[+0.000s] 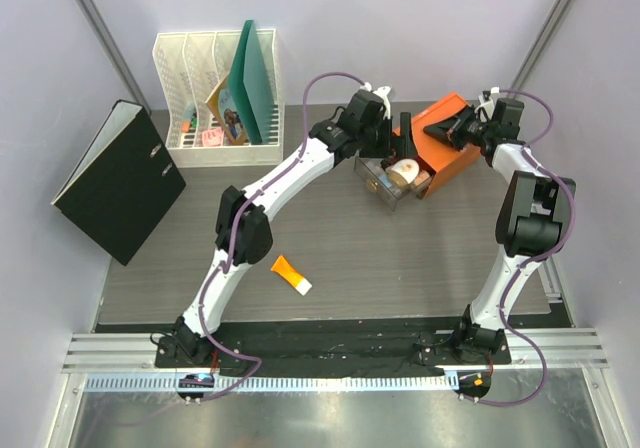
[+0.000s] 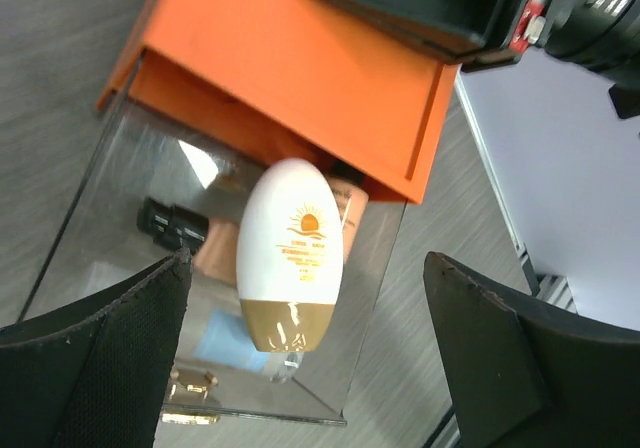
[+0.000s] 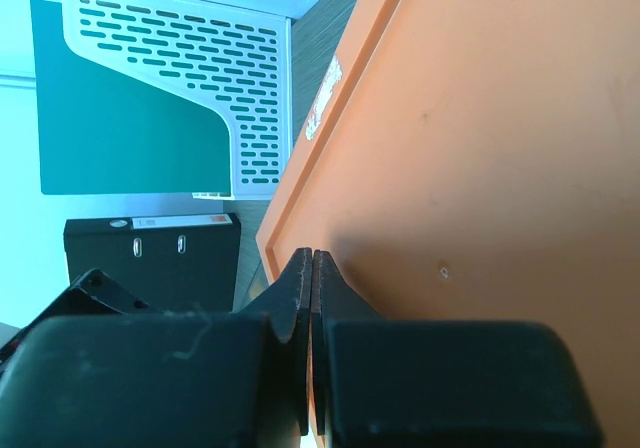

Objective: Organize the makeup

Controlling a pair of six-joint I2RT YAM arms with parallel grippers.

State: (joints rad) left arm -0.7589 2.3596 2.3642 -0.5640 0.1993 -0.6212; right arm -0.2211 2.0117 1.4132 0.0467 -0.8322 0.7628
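A white oval compact with a gold end [image 2: 290, 253] lies tilted in the clear pulled-out drawer [image 2: 90, 218] of the orange drawer box [image 2: 300, 58]. It also shows from above [image 1: 404, 173]. Under it lie a peach black-capped bottle [image 2: 195, 238] and a small gold piece [image 2: 190, 383]. My left gripper [image 2: 308, 268] hangs over the drawer, open, its fingers [image 2: 110, 358] wide on either side of the compact and not touching it. My right gripper [image 3: 312, 258] is shut, tips against the top of the orange box [image 3: 480, 148]. An orange white-capped tube [image 1: 291, 275] lies on the table in front.
A white mesh file rack [image 1: 190, 78] with green folders [image 1: 255, 78] stands at the back left. A black binder [image 1: 120, 180] leans at the left wall. The right arm [image 1: 530, 208] stands beside the box.
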